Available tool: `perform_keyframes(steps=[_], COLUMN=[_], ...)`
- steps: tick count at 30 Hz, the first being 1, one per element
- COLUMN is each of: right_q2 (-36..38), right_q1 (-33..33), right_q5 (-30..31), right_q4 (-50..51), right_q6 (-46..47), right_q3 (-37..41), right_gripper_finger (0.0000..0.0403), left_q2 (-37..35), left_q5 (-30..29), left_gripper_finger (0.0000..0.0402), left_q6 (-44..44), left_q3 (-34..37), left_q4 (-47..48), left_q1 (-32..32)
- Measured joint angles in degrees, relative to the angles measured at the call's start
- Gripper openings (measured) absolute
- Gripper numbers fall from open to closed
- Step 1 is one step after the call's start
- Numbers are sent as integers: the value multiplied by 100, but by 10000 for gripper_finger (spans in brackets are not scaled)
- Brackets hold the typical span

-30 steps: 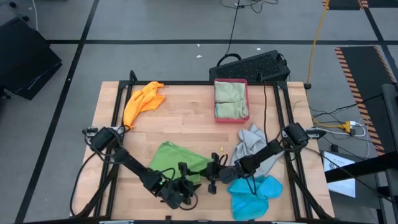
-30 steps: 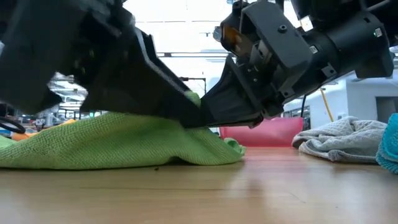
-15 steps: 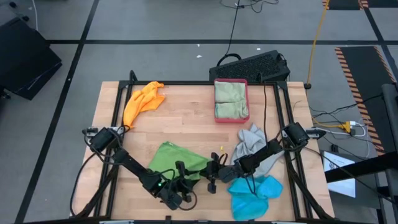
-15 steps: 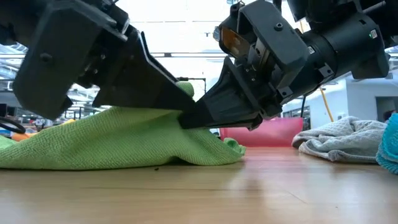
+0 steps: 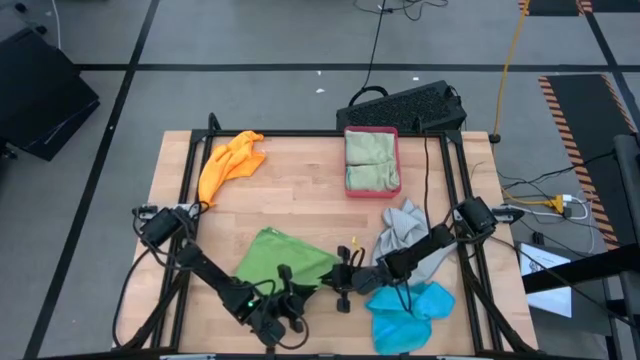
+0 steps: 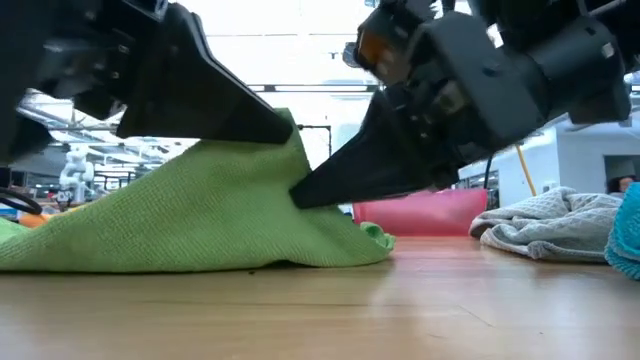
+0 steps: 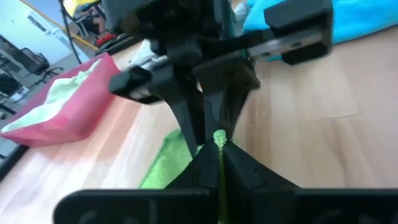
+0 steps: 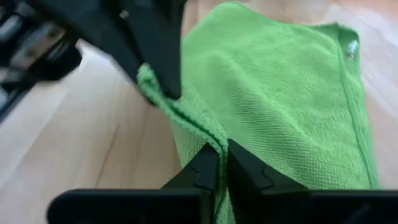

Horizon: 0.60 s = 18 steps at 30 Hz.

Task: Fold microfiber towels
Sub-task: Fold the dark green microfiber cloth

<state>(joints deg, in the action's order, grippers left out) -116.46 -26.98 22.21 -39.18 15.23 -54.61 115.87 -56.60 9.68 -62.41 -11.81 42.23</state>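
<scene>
With both arms bunched low in the middle of the high view, this looks like the pick-up step for the bright green towel [image 5: 283, 258], which lies mostly flat on the table [image 5: 300, 190] just left of lower centre. The left pincer [image 5: 291, 311] is clenched on the towel's near edge, and the right pincer [image 5: 339, 286] is pinched on the same hem right next to it; the wrist views show green fabric squeezed between each pair of fingers. My guess: next they need to slide apart along that edge to find the corners, then lift and spread it flat. The orange towel [image 5: 228, 163] sits upper left, the grey towel [image 5: 408, 232] and blue towel [image 5: 410, 312] lower right, not yet folded.
</scene>
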Motion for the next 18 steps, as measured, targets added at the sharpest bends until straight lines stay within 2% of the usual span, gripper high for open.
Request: perform_keyframes(steps=[3, 10, 14, 18], right_q2=[276, 1326, 1671, 1576], right_q1=[-84, -269, -286, -231], right_q5=[-124, -145, -144, -135], right_q4=[542, 2694, 3569, 3741], right_q6=[-523, -1213, -1980, -2911], right_q3=[-1, -2, -2, 23], right_gripper_finger=[63, 150, 176, 182], left_q2=[-3, -164, -244, -245], left_q5=[53, 139, 314, 465], left_gripper_finger=[6, 4, 13, 7], left_q6=[105, 159, 242, 290], left_q3=[0, 0, 0, -2], left_q4=[-2, 82, 196, 278], left_q1=[81, 195, 199, 202])
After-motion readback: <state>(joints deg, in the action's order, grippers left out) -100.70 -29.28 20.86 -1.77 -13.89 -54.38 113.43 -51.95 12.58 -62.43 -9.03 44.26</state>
